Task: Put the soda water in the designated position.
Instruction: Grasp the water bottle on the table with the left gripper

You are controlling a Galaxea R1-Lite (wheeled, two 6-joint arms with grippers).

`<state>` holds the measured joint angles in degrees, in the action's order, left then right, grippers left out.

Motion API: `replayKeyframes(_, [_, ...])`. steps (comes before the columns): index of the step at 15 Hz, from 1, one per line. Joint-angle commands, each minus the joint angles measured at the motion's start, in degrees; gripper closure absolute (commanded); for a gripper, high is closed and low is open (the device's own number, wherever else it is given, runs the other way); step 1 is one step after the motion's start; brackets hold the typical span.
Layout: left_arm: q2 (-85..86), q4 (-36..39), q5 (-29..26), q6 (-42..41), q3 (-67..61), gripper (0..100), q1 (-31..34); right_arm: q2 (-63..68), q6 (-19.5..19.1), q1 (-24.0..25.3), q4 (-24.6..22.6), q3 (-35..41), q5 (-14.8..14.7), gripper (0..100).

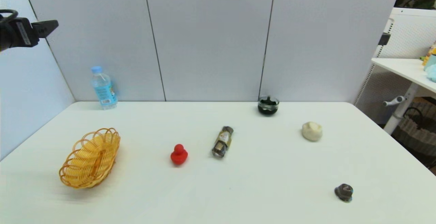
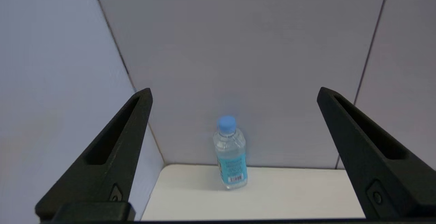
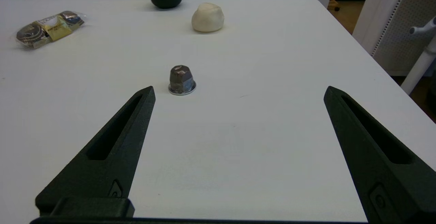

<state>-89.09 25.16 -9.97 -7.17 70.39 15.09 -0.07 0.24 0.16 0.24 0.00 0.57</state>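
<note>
The soda water [image 1: 104, 88] stands upright at the far left corner of the white surface [image 1: 238, 183], close against the grey partition [image 1: 211, 40]. The left pincer [image 2: 235, 94] hangs raised and well apart from it, released wide and aimed so the bottle sits between its fingers, likely lining up a reach. The right pincer [image 3: 238, 93], also released, hovers low near a small metal cap [image 3: 182, 80]. A wicker basket [image 1: 90, 157] lies nearer, empty.

Bright even light, soft faint shadows under objects, slight overall blur, no glare
</note>
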Motion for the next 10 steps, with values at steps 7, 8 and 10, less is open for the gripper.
replayKeyframes(7, [-24.47, 15.53, -7.43, 0.22, 1.51, 0, 0.90, 0.07, 0.02, 0.02, 0.02, 0.09, 0.04, 0])
replayKeyframes(8, [-26.14, 16.67, -7.43, 0.22, 1.68, 0, 0.99, 0.07, 0.02, 0.02, 0.02, 0.09, 0.04, 0])
replayKeyframes(10, [-31.32, 19.40, -7.25, 0.22, 2.12, 0, 0.99, 0.07, 0.02, 0.02, 0.02, 0.09, 0.04, 0])
